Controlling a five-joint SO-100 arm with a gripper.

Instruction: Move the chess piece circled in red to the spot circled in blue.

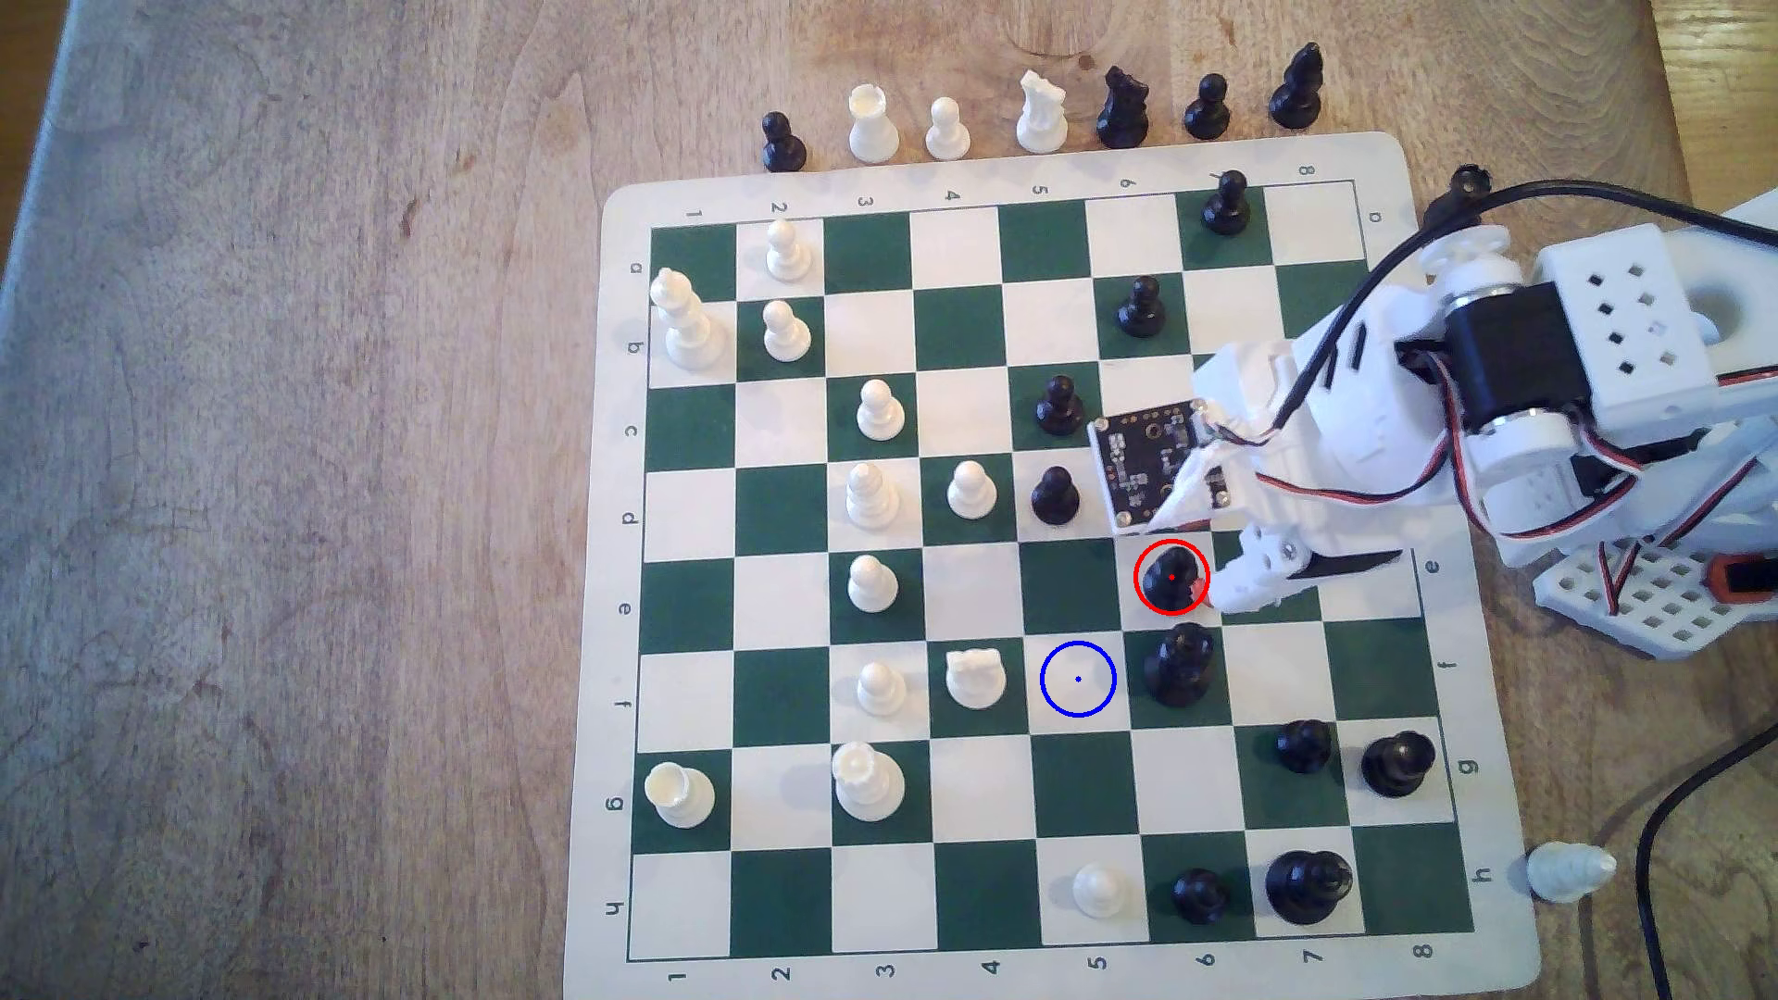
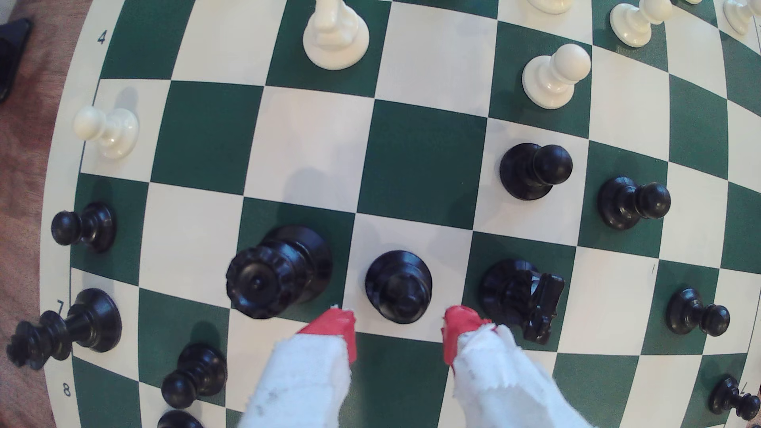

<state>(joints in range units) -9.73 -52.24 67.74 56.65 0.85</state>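
On the wooden counter (image 1: 289,481), my claw (image 2: 397,329) gapes beside the chess piece (image 2: 398,286); glossy, light, likely slippery, so I'd pinch its neck.

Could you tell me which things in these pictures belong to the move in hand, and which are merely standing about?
Belonging to the job:
- the circled black bishop
- the blue-ringed cream square, bare
- the tool, open, its red tips either side of the bishop

Standing about:
- the tall crowned black piece on the next square
- the black knight
- the white knight beside the blue ring
- the captured pieces off the board
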